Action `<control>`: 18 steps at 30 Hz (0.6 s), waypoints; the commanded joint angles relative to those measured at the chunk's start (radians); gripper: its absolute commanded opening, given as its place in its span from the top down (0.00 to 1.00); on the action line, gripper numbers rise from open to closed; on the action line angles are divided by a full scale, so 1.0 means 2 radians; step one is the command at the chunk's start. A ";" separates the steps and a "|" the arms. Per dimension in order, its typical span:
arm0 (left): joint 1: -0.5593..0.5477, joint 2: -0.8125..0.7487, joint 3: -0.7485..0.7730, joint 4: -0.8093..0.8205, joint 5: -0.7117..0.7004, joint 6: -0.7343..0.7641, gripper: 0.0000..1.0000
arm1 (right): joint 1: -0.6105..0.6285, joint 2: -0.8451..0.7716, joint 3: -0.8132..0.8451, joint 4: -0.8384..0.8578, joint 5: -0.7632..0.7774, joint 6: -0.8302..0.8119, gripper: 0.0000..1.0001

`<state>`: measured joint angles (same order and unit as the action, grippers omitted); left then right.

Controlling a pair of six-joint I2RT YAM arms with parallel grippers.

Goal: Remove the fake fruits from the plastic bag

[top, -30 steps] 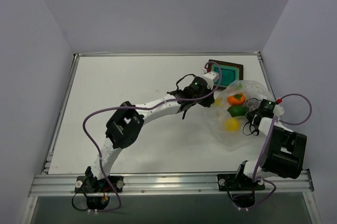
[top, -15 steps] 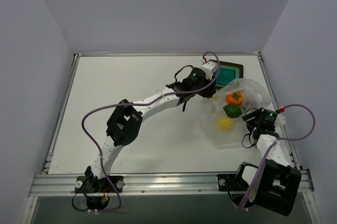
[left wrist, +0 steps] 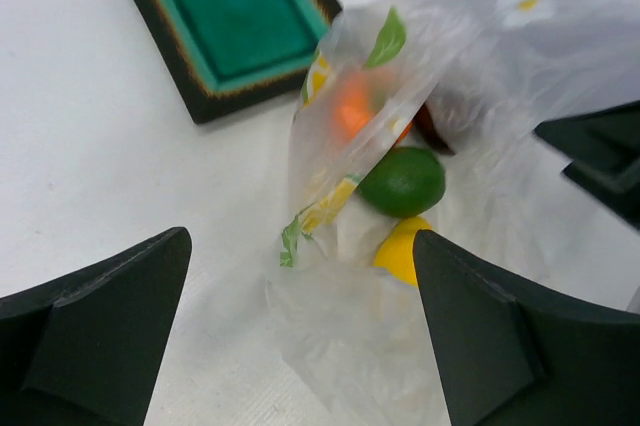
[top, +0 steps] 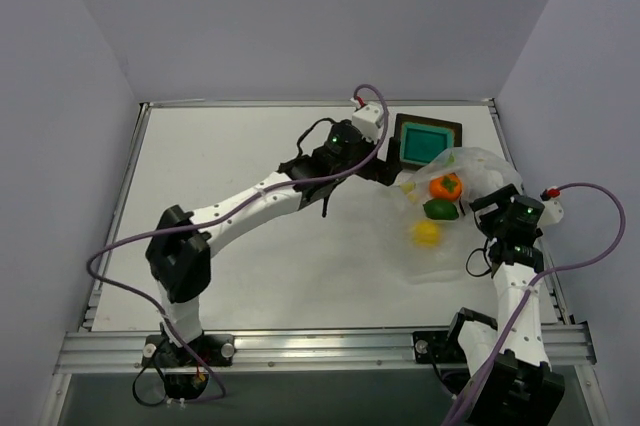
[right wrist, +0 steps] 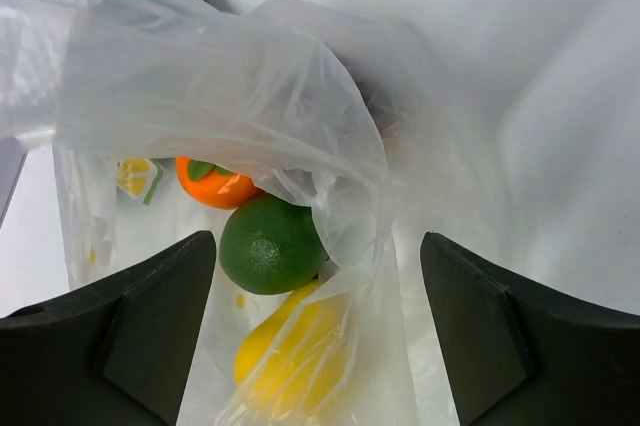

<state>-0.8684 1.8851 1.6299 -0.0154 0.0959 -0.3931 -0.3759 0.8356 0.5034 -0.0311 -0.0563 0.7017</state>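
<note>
The clear plastic bag (top: 455,231) lies crumpled at the table's right, with the fake fruits inside. An orange one (top: 445,186), a green one (top: 440,209) and a yellow lemon (top: 427,233) show through it. My left gripper (left wrist: 300,346) is open just left of the bag (left wrist: 470,46), nothing between its fingers. Ahead of it lie the green fruit (left wrist: 403,180), the lemon (left wrist: 398,252) and the orange fruit (left wrist: 353,106), with a dark red one (left wrist: 436,129) behind. My right gripper (right wrist: 315,336) is open over a fold of the bag (right wrist: 230,76), above the green fruit (right wrist: 272,243), the lemon (right wrist: 285,356) and the orange fruit (right wrist: 215,184).
A dark square tray (top: 427,140) with a teal inside sits at the back, just behind the bag and beside my left wrist. The table's right rail (top: 530,216) runs close behind my right gripper (top: 497,211). White tabletop (top: 230,166) stretches to the left.
Both grippers went from shut to open. The left arm drew back up and left from the bag; the right arm rose nearly straight up. The bag has sagged flatter.
</note>
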 commanded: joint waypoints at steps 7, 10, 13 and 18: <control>-0.024 -0.159 -0.079 0.012 -0.095 0.002 0.06 | 0.016 -0.004 0.037 -0.030 0.020 -0.012 0.27; -0.038 -0.179 -0.112 0.011 -0.103 -0.014 0.06 | 0.042 -0.014 0.055 -0.030 0.046 -0.013 0.35; -0.063 -0.192 -0.149 0.025 -0.104 -0.027 0.05 | 0.073 -0.042 0.075 -0.033 0.079 -0.012 0.49; -0.106 -0.186 -0.181 0.054 -0.079 -0.035 0.05 | 0.102 -0.063 0.106 -0.049 0.092 -0.019 0.57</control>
<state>-1.0397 1.5299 1.2526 0.0204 -0.0788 -0.4362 -0.1989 0.7246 0.6605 -0.1135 0.0753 0.6781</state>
